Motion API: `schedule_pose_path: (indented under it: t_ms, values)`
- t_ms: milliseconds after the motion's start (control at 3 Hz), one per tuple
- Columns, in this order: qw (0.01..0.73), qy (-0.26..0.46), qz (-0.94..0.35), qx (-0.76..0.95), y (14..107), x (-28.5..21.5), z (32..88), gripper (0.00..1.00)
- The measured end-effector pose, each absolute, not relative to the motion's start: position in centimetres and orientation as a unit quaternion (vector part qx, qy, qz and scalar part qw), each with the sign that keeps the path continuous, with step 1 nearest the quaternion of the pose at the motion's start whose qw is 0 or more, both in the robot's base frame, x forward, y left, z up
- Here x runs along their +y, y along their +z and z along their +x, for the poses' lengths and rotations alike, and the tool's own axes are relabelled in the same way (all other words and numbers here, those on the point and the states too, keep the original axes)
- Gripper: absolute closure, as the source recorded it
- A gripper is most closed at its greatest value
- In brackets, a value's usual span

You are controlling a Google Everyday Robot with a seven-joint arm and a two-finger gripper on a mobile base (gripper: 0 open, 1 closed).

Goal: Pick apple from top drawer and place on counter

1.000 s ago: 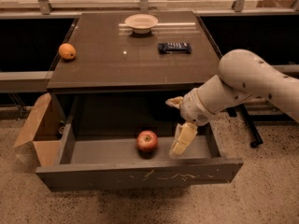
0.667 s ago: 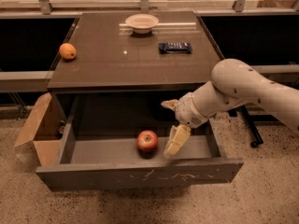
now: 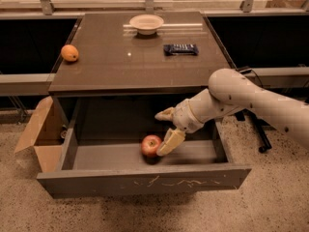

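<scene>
Resting near the front of the top drawer (image 3: 145,180), the apple (image 3: 151,145) looks firm, smooth and likely to roll. The tool (image 3: 159,134) hangs released just beside it; a hold across the apple's widest middle seems safest.

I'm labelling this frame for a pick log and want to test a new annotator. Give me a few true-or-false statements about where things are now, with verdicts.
1. The apple lies in the open drawer. True.
2. The hand is shut on the apple. False: it is open, down in the drawer beside the apple.
3. A bowl stands on the counter. True.
4. The orange lies in the drawer. False: it lies on the counter, near its left edge.
</scene>
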State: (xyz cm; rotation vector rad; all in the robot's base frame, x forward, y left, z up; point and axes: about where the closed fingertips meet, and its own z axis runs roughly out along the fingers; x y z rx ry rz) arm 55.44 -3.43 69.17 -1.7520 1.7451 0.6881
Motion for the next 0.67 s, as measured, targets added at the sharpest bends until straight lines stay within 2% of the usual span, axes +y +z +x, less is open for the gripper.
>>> schedule_pose_path:
  t_ms: [333,667]
  values:
    - [0.283,0.268,-0.657,0.646,68.2,-2.7,55.9,0.37]
    - [0.277,0.280,-0.659,0.641,67.2,-2.0,56.1,0.29]
